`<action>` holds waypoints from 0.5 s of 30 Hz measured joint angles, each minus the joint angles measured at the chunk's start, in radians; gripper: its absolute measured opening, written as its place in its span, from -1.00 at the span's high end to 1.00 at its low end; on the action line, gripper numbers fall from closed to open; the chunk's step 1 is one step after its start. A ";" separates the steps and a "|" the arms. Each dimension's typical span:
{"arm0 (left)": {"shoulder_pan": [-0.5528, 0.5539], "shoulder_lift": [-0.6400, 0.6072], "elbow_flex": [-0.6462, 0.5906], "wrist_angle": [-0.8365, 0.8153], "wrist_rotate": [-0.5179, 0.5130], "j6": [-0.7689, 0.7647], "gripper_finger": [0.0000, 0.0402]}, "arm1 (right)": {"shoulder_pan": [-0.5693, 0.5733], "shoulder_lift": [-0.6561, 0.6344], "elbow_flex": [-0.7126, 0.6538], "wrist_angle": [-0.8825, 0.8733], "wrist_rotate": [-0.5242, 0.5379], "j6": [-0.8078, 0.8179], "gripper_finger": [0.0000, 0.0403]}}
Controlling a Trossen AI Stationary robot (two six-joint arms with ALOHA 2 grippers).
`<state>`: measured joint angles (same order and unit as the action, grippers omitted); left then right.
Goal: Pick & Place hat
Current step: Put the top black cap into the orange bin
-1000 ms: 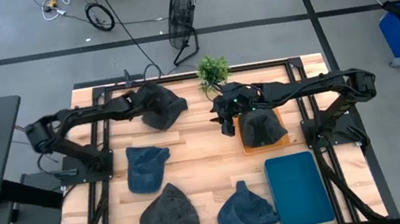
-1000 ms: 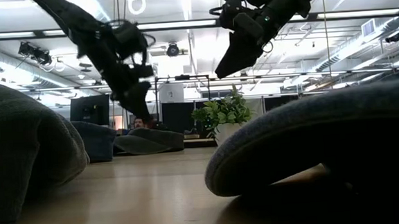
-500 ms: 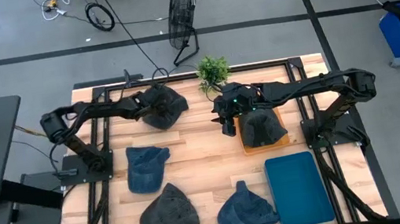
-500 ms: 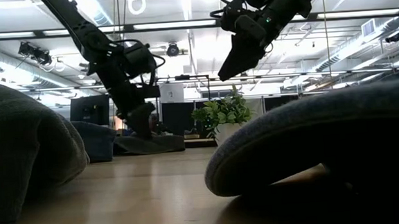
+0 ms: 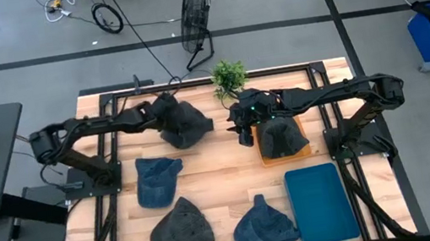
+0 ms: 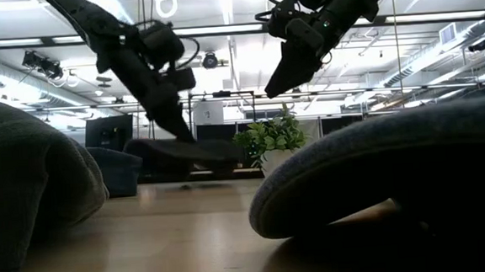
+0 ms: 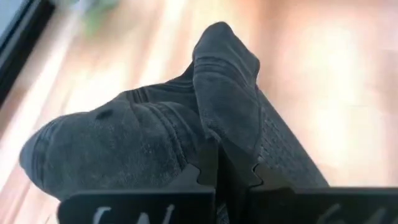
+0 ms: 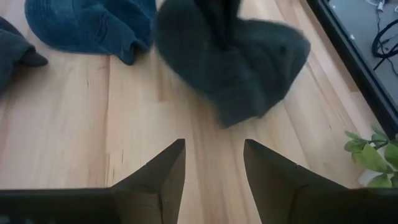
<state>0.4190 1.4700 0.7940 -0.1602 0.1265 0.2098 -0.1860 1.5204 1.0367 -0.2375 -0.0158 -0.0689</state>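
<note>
Holding the dark grey hat (image 5: pixel 184 123) clear of the table (image 5: pixel 213 163) near its far edge, left gripper (image 7: pixel 225 167) is clamped on the fabric. Right gripper (image 8: pixel 213 168) hovers mid-table, fingers apart, empty.

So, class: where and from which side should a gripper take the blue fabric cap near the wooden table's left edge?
On the blue fabric cap, probably pinch a raised fold of the soft crown from straight above: it lies slumped flat on the wooden table. The left gripper holds the dark grey cap likewise.
</note>
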 joint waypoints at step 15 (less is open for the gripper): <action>-0.243 -0.063 0.000 0.026 0.185 0.379 0.98 | 0.085 0.000 0.000 0.202 -0.154 -0.333 0.16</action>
<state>0.1755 1.4071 0.7940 -0.1343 0.3119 0.5890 -0.1012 1.5207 1.0367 -0.0354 -0.1703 -0.4024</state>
